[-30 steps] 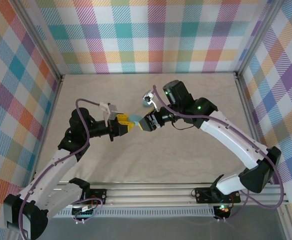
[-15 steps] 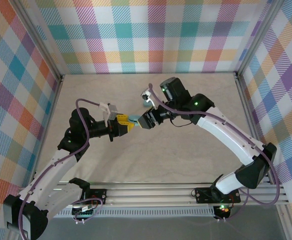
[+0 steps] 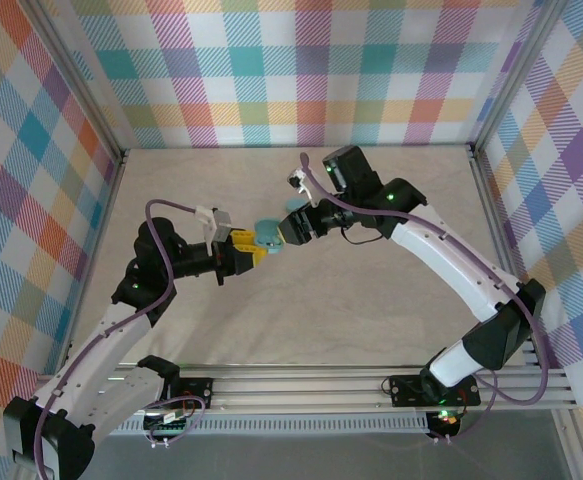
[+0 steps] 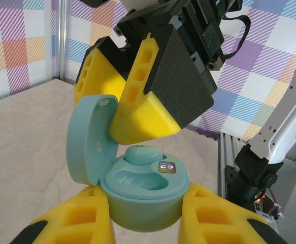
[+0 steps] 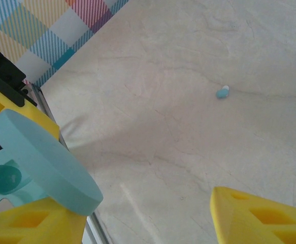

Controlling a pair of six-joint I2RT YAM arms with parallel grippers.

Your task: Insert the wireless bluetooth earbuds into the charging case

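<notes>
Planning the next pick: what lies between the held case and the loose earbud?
Bare table from the case to the earbud, in the right wrist view.

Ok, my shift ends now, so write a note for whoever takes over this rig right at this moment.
Left gripper: shut on the charging case, held off the table, lid open.
Right gripper: open, empty, at the lid.
Done: one earbud sits in the case; the other socket is empty.
Left: a loose earbud lies on the table; probably fetch it next and seat it.
</notes>
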